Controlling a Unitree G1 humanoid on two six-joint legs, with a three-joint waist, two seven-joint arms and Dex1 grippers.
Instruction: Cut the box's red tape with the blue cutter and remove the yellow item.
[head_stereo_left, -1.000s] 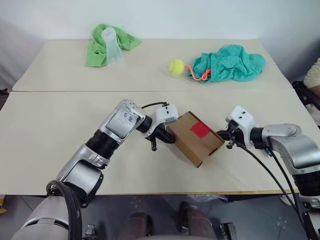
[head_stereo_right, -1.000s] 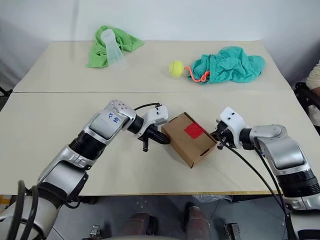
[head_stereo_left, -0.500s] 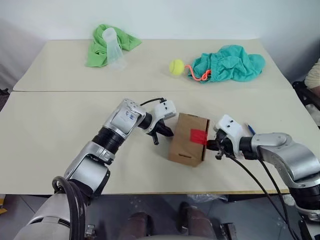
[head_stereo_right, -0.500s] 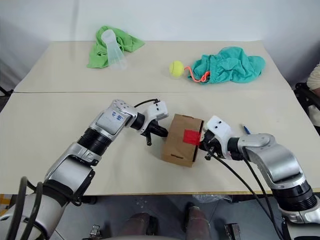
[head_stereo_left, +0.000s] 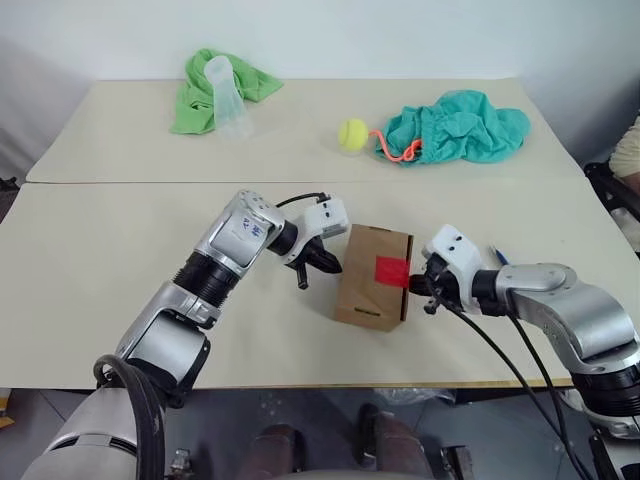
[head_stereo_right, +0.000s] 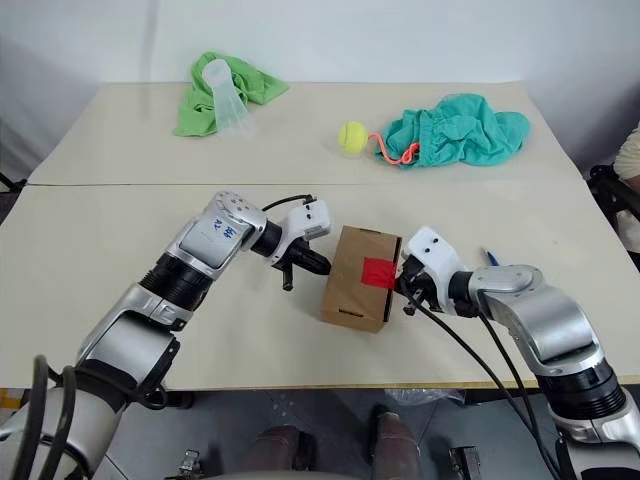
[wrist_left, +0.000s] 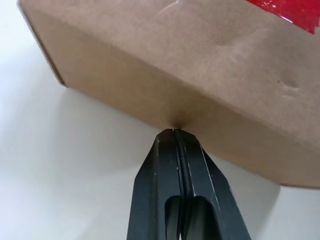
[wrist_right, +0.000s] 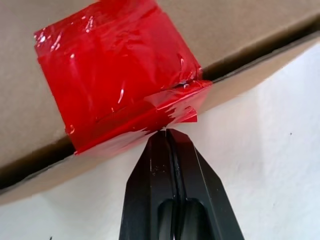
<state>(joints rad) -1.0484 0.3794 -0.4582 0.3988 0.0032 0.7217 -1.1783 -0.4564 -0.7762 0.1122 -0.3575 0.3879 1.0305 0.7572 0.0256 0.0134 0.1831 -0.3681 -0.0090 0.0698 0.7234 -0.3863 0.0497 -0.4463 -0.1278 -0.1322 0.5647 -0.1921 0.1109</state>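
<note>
Right wrist view: closed right pincer (wrist_right: 167, 131) tips touch red tape (wrist_right: 117, 70).

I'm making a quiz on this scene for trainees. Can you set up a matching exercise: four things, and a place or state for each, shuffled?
Things:
1. box
2. red tape
3. tennis ball
4. clear cup

Places:
A. beside the teal cloth
B. between the left gripper and right gripper
C. lying on the green cloth
D. stuck over the box's flap seam

Pairs: 1-B, 2-D, 3-A, 4-C
</note>
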